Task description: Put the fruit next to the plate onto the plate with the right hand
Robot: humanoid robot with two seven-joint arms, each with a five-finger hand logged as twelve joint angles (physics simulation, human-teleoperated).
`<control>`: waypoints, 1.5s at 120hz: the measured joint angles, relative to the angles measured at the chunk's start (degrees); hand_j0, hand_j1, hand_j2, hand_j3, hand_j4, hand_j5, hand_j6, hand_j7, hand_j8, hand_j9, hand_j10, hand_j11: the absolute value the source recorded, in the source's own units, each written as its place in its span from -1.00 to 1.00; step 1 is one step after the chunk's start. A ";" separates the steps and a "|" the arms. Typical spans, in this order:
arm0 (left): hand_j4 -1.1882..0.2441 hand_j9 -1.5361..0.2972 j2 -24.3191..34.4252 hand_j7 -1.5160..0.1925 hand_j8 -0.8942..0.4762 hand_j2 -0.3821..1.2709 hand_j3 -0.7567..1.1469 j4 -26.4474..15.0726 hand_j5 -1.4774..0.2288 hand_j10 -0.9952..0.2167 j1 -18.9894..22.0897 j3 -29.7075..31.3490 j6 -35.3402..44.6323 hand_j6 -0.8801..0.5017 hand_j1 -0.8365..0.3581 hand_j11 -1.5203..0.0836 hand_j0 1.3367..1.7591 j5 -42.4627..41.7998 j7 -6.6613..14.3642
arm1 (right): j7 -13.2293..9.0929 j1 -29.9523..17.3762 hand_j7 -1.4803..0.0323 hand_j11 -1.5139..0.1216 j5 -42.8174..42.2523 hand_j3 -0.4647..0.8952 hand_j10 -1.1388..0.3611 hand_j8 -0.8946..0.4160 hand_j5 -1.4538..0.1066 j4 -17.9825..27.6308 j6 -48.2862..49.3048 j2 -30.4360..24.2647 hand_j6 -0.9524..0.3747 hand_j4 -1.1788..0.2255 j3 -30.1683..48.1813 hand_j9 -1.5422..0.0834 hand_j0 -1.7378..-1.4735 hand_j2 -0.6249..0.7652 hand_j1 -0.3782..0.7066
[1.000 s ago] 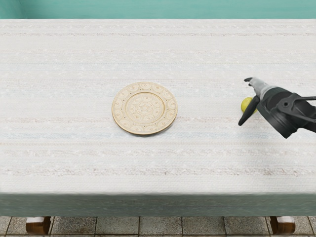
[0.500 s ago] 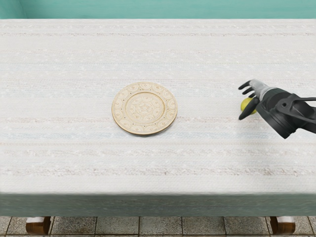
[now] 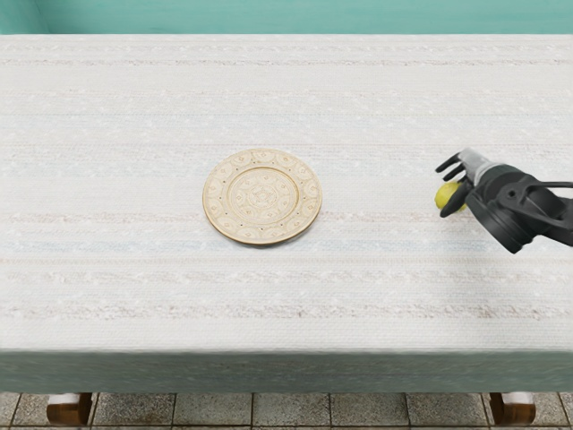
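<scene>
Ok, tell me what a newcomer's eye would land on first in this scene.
The ornate cream plate stands out first, alone near the middle of the pale cloth-covered table with nothing on it. Next comes the dark right hand, reaching in from the right edge with its fingers curled about a small yellow fruit, well apart from the plate.

You have a home dining room here: white woven tablecloth [image 3: 286,90], ornate cream ceramic plate [image 3: 261,196], teal far wall [image 3: 286,16], grey tiled floor [image 3: 286,410] near.
</scene>
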 joint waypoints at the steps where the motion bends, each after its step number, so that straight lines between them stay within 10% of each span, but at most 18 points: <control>1: 0.33 0.34 0.00 0.42 -0.04 -0.48 -0.21 0.00 0.38 0.26 0.00 0.00 0.00 -0.06 0.52 0.52 0.52 0.00 0.00 | 0.00 0.00 0.28 0.22 0.08 -0.32 -0.14 -0.33 0.28 -0.01 0.00 0.02 -0.22 0.00 0.01 0.28 -0.39 -0.17 -0.12; 53: 0.33 0.34 0.00 0.42 -0.04 -0.48 -0.21 0.00 0.38 0.26 0.00 0.00 0.00 -0.06 0.51 0.52 0.52 0.01 0.00 | 0.07 -0.76 0.05 -0.07 1.75 -0.32 -0.17 -0.32 -0.07 -1.80 0.30 0.35 -0.37 -0.04 0.22 -0.01 -0.31 0.03 0.15; 61: 0.33 0.34 0.00 0.42 -0.04 -0.48 -0.21 0.00 0.38 0.26 0.00 0.00 0.00 -0.06 0.51 0.52 0.52 0.01 0.00 | 0.08 -0.89 0.03 -0.08 1.79 -0.32 -0.18 -0.34 -0.08 -1.99 0.25 0.37 -0.39 -0.07 0.22 -0.02 -0.32 0.29 0.20; 135: 0.33 0.34 0.00 0.42 -0.04 -0.48 -0.21 0.00 0.38 0.26 0.00 0.01 0.00 -0.06 0.52 0.52 0.52 0.00 0.01 | 0.08 2.14 -0.14 -0.19 3.58 -0.32 -0.17 -0.26 -0.24 2.07 5.23 -1.38 -0.38 -0.20 7.72 -0.15 -0.39 0.34 0.18; 180: 0.33 0.34 0.00 0.42 -0.04 -0.48 -0.21 0.00 0.38 0.26 0.00 0.02 -0.01 -0.06 0.52 0.52 0.52 -0.03 0.01 | 0.03 11.52 -0.18 -0.23 9.58 -0.31 -0.18 -0.28 -0.31 1.55 3.49 12.52 -0.43 -0.21 7.85 -0.21 -0.40 0.51 0.24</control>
